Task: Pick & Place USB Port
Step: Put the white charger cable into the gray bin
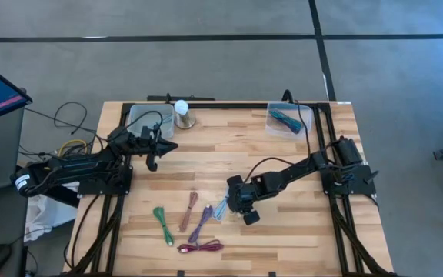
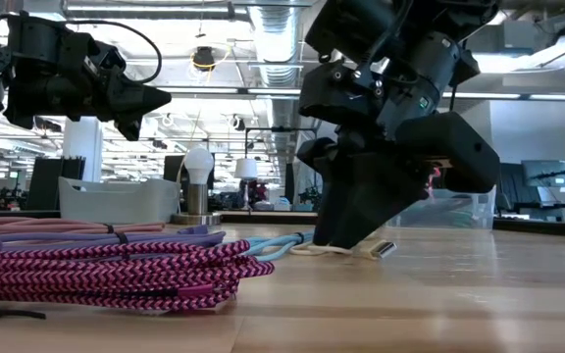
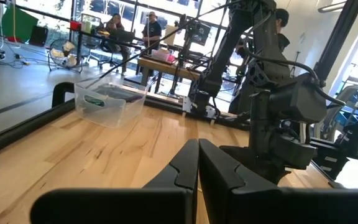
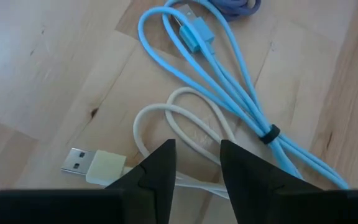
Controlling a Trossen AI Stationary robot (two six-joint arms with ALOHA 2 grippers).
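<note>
A white USB cable (image 4: pixel 185 124) lies on the wooden table, its loop between the fingertips of my right gripper (image 4: pixel 194 165) and its flat plug (image 4: pixel 82 163) off to one side. The right gripper (image 1: pixel 241 206) is open, pointing down, fingertips low at the table (image 2: pixel 346 240). A light blue cable (image 4: pixel 229 81) lies right beside the white one. My left gripper (image 1: pixel 160 146) is shut and waits in the air near the table's far left, also seen in the low view (image 2: pixel 140 100) and in its own wrist view (image 3: pixel 197 162). My right gripper comes at the white cable from above, one finger (image 4: pixel 160 168) on each side of the loop's narrow end (image 4: pixel 191 183). The fingers cover the strands there, so I cannot tell whether they touch the cable. The cable lies flat on the table.
Green (image 1: pixel 162 225), brown (image 1: pixel 189 210), purple (image 1: pixel 201 223) and magenta (image 1: pixel 200 247) cables lie near the table's near edge, left of the right gripper. A clear bin (image 1: pixel 146 119) and a light bulb on a stand (image 1: pixel 183 114) are at the far left; a bin with cables (image 1: pixel 289 119) is at the far right.
</note>
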